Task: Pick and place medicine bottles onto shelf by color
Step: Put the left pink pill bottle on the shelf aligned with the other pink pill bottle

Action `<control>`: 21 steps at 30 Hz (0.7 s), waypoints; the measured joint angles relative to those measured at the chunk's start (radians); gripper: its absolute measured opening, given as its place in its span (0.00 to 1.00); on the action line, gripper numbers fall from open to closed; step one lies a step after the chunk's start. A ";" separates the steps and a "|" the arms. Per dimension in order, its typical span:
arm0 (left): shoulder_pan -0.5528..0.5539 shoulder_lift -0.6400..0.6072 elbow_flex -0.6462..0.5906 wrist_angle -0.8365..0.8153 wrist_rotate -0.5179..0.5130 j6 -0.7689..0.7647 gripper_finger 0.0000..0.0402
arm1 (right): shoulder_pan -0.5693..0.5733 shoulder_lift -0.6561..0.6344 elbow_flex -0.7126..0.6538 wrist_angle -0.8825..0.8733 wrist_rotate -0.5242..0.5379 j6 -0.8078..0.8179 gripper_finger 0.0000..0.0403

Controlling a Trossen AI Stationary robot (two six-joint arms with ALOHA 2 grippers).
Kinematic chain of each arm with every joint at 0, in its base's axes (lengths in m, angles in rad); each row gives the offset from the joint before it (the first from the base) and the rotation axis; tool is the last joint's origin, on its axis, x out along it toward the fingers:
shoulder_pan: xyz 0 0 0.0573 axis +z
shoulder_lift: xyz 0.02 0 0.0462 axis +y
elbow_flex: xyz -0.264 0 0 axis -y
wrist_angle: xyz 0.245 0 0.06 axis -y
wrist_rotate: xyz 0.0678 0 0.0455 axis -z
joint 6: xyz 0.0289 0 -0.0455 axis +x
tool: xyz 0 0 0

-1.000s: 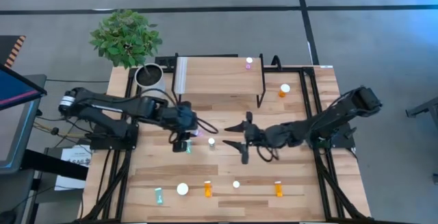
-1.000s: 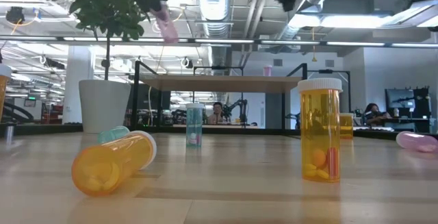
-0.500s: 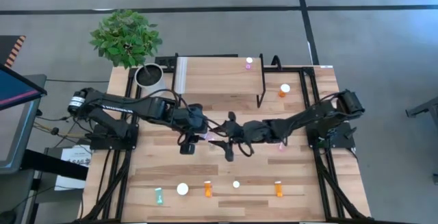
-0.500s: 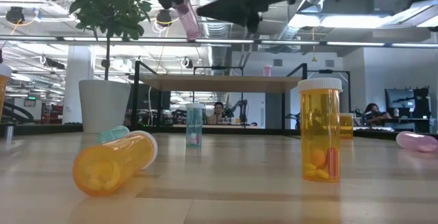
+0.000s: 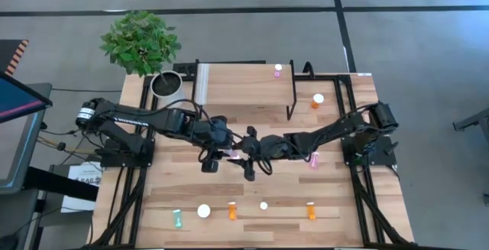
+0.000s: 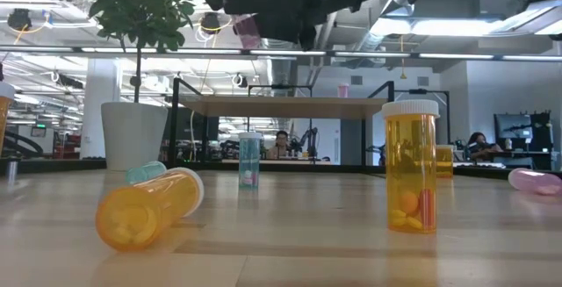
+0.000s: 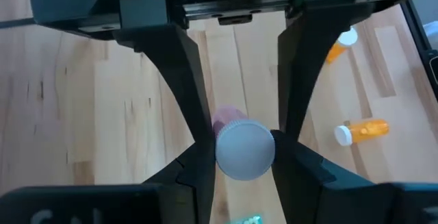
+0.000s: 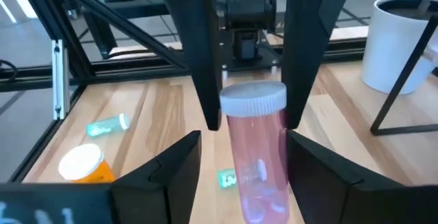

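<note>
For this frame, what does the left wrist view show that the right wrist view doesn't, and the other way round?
Only the left wrist view: the left gripper shut on the pink bottle, seen cap-on, and two orange bottles on the table.
Only the right wrist view: the right gripper open, a finger on each side of the bottle's body, the white plant pot and a lying teal bottle.
Both: the same pink bottle held above the wooden tabletop.

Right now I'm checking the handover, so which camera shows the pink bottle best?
The right wrist view: the pink bottle shows cap to base between fingers. Left wrist shows mostly its cap, overhead a pink speck, the low view a sliver.
</note>
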 joint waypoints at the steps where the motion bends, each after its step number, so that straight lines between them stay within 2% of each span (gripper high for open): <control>1: 0.000 0.000 0.000 0.000 0.002 0.000 0.27 | 0.000 -0.001 0.000 -0.004 0.000 0.000 0.55; 14: 0.000 0.000 0.000 0.001 0.008 0.007 0.28 | 0.003 -0.004 0.000 -0.011 0.000 -0.006 0.32; 21: 0.000 -0.003 0.000 0.006 -0.033 -0.005 0.41 | 0.003 -0.005 0.000 -0.024 0.000 -0.003 0.31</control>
